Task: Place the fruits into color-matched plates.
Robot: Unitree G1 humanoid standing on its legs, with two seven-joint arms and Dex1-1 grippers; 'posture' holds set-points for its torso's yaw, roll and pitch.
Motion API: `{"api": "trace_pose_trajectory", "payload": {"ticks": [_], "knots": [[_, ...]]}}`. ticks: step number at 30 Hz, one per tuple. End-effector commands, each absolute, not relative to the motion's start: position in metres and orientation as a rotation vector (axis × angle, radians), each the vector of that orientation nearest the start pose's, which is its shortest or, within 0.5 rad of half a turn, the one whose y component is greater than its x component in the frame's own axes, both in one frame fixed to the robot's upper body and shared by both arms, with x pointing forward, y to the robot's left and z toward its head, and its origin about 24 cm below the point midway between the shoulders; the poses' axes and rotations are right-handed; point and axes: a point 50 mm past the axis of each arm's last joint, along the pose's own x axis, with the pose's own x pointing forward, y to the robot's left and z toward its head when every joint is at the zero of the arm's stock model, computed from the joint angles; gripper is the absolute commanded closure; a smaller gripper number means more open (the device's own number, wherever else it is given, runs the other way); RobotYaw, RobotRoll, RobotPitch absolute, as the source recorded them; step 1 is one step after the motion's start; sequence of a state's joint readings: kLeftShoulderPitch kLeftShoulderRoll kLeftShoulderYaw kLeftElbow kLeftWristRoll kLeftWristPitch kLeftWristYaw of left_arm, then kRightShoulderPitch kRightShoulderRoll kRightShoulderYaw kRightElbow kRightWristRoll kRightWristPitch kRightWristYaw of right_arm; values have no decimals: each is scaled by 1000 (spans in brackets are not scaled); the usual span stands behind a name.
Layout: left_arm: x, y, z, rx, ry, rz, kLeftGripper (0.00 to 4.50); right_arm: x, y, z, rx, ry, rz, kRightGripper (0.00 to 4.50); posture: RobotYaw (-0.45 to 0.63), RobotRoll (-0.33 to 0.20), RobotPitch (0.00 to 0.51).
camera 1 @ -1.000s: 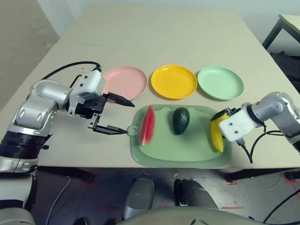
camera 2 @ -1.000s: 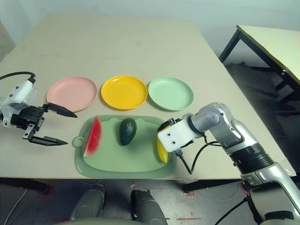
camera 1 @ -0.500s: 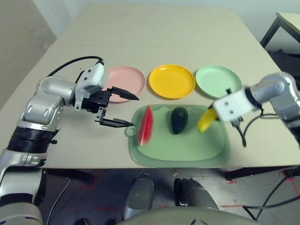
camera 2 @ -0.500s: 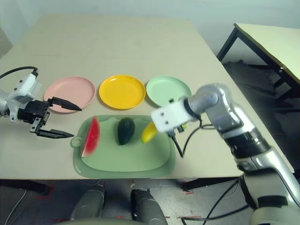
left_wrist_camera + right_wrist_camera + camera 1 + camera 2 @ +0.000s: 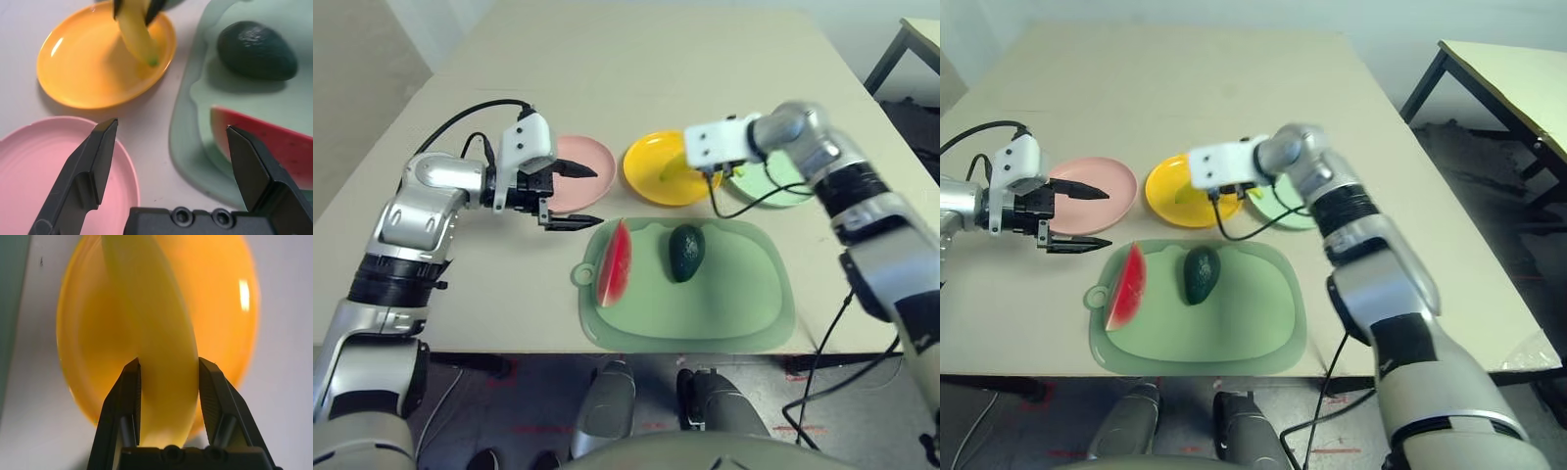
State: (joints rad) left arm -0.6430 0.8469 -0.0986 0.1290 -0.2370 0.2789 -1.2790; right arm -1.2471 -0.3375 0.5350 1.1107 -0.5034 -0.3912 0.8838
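Over yellow plate (image 5: 83, 342), our right jaws (image 5: 169, 364) pinch banana (image 5: 164, 333); early release could drop it onto rim, rolling off. Left jaws (image 5: 171, 127) spread wide between pink plate (image 5: 63, 171) and watermelon (image 5: 274, 142); careless sweep might nudge either. Avocado (image 5: 686, 253) beside watermelon on cutting mat (image 5: 744, 294): rounded, could roll if we bump it. Mint plate (image 5: 773, 176) near right arm, risk of knocking.

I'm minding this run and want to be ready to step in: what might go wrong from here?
The banana, pinched between the right fingers above the yellow plate, may roll or land over the rim if released off-centre. The left fingers, open near the watermelon, might nudge it if they move carelessly.
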Motion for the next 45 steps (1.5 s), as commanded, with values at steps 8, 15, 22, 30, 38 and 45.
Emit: {"api": "trace_pose_trajectory", "payload": {"ticks": [8,15,22,30,38,45], "knots": [[304,220,198,639,219,-1128,0,404,-89,184,-1521,49,1045,1820,263,0,122],[308,218,202,655,215,-1141,0,394,-79,234,-1581,-116,1160,23,231,0,121],[308,213,210,694,172,-1298,0,343,-94,256,-1774,-160,1527,23,214,0,117],[294,210,216,693,163,-1531,0,289,-105,227,-1817,-142,1760,23,211,0,117],[286,207,217,697,165,-1584,0,294,-89,214,-1812,-165,1722,23,224,0,114],[287,208,218,701,168,-1569,0,308,-83,202,-1835,-151,1707,23,240,0,117]]}}
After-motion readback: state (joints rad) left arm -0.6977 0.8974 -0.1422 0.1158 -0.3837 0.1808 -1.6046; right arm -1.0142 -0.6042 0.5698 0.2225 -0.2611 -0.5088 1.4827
